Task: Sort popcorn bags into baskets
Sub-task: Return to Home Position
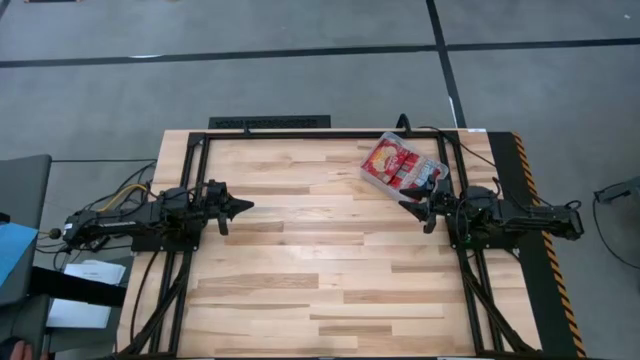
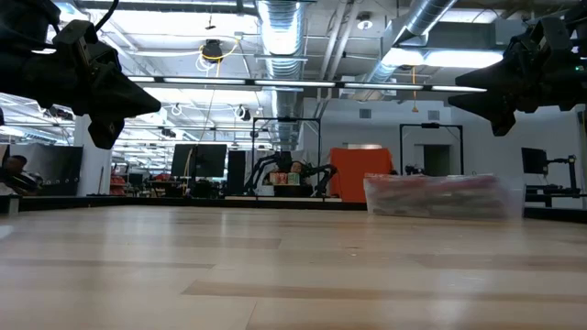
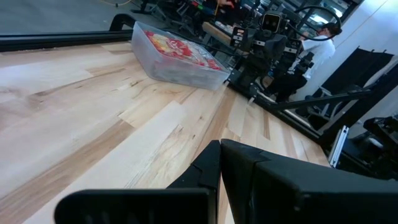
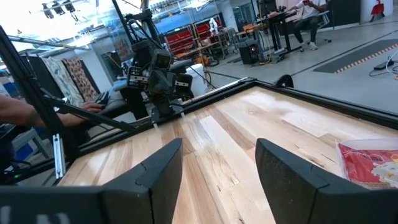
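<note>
Right gripper [image 1: 412, 209], released, hangs just beside the basket [image 1: 368, 178] of popcorn bags [image 1: 385, 158] at the far edge. Left gripper [image 1: 238, 208], clenched empty, faces open table [image 1: 300, 290].

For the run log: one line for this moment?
popcorn bags: in clear bin | left gripper: shut, empty, raised | right gripper: open, empty, raised

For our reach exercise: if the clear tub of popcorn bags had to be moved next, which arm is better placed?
Probably right: the right gripper hangs open beside the clear tub; the left gripper is shut, across the table.
</note>
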`<move>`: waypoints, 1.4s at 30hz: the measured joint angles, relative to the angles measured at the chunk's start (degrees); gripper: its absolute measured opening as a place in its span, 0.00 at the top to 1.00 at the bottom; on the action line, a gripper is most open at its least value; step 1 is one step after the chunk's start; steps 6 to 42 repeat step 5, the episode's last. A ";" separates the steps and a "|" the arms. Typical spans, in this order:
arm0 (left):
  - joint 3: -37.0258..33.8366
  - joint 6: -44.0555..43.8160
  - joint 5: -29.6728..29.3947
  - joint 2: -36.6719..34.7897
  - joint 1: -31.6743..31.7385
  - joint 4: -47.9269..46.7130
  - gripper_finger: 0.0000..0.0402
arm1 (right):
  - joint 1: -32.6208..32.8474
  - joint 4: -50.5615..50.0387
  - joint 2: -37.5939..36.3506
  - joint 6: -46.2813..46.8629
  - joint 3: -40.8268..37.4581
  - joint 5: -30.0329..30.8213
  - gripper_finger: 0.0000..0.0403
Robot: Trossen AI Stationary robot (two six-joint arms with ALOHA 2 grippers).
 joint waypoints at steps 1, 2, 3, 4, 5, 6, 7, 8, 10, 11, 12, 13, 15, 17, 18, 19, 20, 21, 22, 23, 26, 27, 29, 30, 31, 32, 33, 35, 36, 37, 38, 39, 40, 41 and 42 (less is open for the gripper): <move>0.00 0.02 0.01 0.00 0.00 0.00 1.00 | 0.00 -0.01 0.00 0.00 0.00 0.01 0.44; 0.00 0.00 0.00 0.00 0.00 0.01 1.00 | -0.01 -0.01 0.00 0.00 0.00 0.00 0.43; 0.00 0.01 0.01 0.00 0.00 -0.01 1.00 | -0.01 -0.01 0.00 0.00 0.00 0.00 0.43; 0.00 0.02 0.01 0.00 0.00 -0.01 1.00 | 0.00 -0.01 0.00 0.00 0.00 0.00 0.43; 0.00 0.00 0.02 0.00 0.00 0.00 1.00 | 0.00 -0.01 0.00 0.00 0.00 0.01 0.43; 0.00 0.00 0.02 0.00 0.00 0.00 1.00 | 0.00 -0.01 0.00 0.00 0.00 0.01 0.43; 0.00 0.00 0.02 0.00 0.00 0.00 1.00 | 0.00 -0.01 0.00 0.00 0.00 0.01 0.43; 0.00 0.00 0.02 0.00 0.00 0.00 1.00 | 0.00 -0.01 0.00 0.00 0.00 0.01 0.43; 0.00 0.00 0.02 0.00 0.00 0.00 1.00 | 0.00 -0.01 0.00 0.00 0.00 0.01 0.43; 0.00 0.00 0.02 0.00 0.00 0.00 1.00 | 0.00 -0.01 0.00 0.00 0.00 0.01 0.43; 0.00 0.00 0.02 0.00 0.00 0.00 1.00 | 0.00 -0.01 0.00 0.00 0.00 0.01 0.43; 0.00 0.00 0.02 0.00 0.00 0.00 1.00 | 0.00 -0.01 0.00 0.00 0.00 0.01 0.43; 0.00 0.00 0.02 0.00 0.00 0.00 1.00 | 0.00 -0.01 0.00 0.00 0.00 0.01 0.43; 0.00 0.00 0.02 0.00 0.00 0.00 1.00 | 0.00 -0.01 0.00 0.00 0.00 0.01 0.43; 0.00 0.00 0.02 0.00 0.00 0.00 1.00 | 0.00 -0.01 0.00 0.00 0.00 0.01 0.43; 0.00 0.00 0.02 0.00 0.00 0.00 1.00 | 0.00 -0.01 0.00 0.00 0.00 0.01 0.43; 0.00 0.00 0.02 0.00 0.00 0.00 1.00 | 0.00 -0.01 0.00 0.00 0.00 0.01 0.43; 0.00 0.00 0.02 0.00 0.00 0.00 1.00 | 0.00 -0.01 0.00 0.00 0.00 0.01 0.43; 0.00 0.00 0.02 0.00 0.00 0.00 1.00 | 0.00 -0.01 0.00 0.00 0.00 0.01 0.43; 0.00 0.00 0.02 0.00 0.00 0.00 1.00 | 0.00 -0.01 0.00 0.00 0.00 0.01 0.43; 0.00 0.00 0.02 0.00 0.00 0.00 1.00 | 0.00 -0.01 0.00 0.00 0.00 0.01 0.43; 0.00 0.00 0.02 0.00 0.00 0.00 1.00 | 0.00 -0.01 0.00 0.00 0.00 0.01 0.43; 0.00 0.00 0.02 0.00 0.00 0.00 1.00 | 0.00 -0.01 0.00 0.00 0.00 0.01 0.43; 0.00 0.00 0.02 0.00 0.00 0.00 1.00 | 0.00 -0.01 0.00 0.00 0.00 0.01 0.43; 0.00 0.00 0.02 0.00 0.00 0.00 1.00 | 0.00 -0.01 0.00 0.00 0.00 0.01 0.43; 0.00 0.00 0.02 0.00 0.00 0.00 1.00 | 0.00 -0.01 0.00 0.00 0.00 0.01 0.43; 0.00 0.00 0.02 0.00 0.00 0.00 1.00 | 0.00 -0.01 0.00 0.00 0.00 0.01 0.43; 0.00 0.00 0.02 0.00 0.00 0.00 1.00 | 0.00 -0.01 0.00 0.00 0.00 0.01 0.43; 0.00 0.00 0.02 0.00 0.00 0.00 1.00 | 0.00 -0.01 0.00 0.00 0.00 0.01 0.43; 0.00 0.00 0.02 0.00 0.00 0.00 1.00 | 0.00 -0.01 0.00 0.00 0.00 0.01 0.43; 0.00 0.00 0.02 0.00 0.00 0.00 1.00 | 0.00 -0.01 0.00 0.00 0.00 0.01 0.43; 0.00 0.00 0.02 0.00 0.00 0.00 1.00 | 0.00 -0.01 0.00 0.00 0.00 0.01 0.43; 0.00 0.00 0.02 0.00 0.00 0.00 1.00 | 0.00 -0.01 0.00 0.00 0.00 0.01 0.43; 0.00 0.00 0.02 0.00 0.00 0.00 1.00 | 0.00 -0.01 0.00 0.00 0.00 0.01 0.43; 0.00 0.00 0.02 0.00 0.00 0.00 1.00 | 0.00 -0.01 0.00 0.00 0.00 0.01 0.43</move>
